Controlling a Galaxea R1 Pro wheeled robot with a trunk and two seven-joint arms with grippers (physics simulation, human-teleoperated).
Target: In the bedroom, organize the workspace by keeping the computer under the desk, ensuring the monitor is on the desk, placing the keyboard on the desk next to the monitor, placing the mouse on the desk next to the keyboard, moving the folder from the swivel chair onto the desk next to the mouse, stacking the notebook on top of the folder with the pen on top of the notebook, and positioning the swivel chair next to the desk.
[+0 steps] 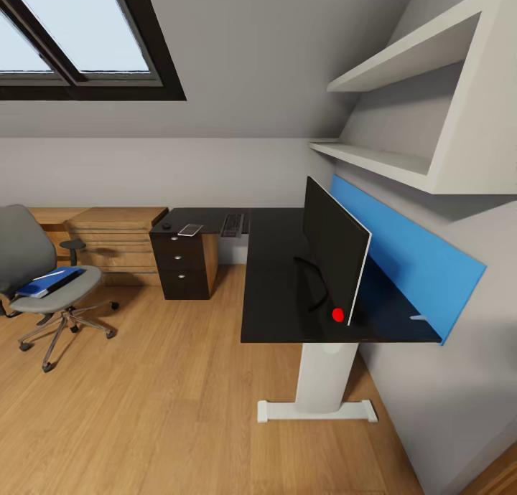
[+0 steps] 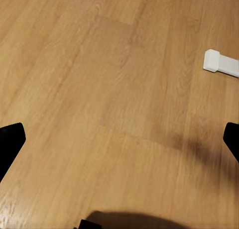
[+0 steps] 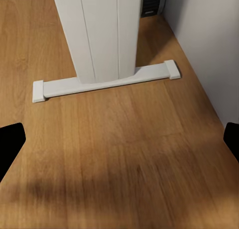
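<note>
At the left, the flat bright blue folder (image 1: 50,282) lies on the grey upholstered swivel chair (image 1: 44,280), well apart from the black-topped L-shaped desk (image 1: 287,294) with its thin black monitor (image 1: 334,251). Your left gripper (image 2: 119,139) and right gripper (image 3: 119,139) are both spread, holding nothing. You are approaching; next, I think, drive to the chair and grasp the folder.

A black monitor (image 1: 334,247) stands on the desk (image 1: 276,280) beside its blue back panel (image 1: 416,258), with the keyboard (image 1: 231,224) farther along the surface. A blue folder (image 1: 49,281) lies on the grey swivel chair (image 1: 43,280), well apart.
</note>
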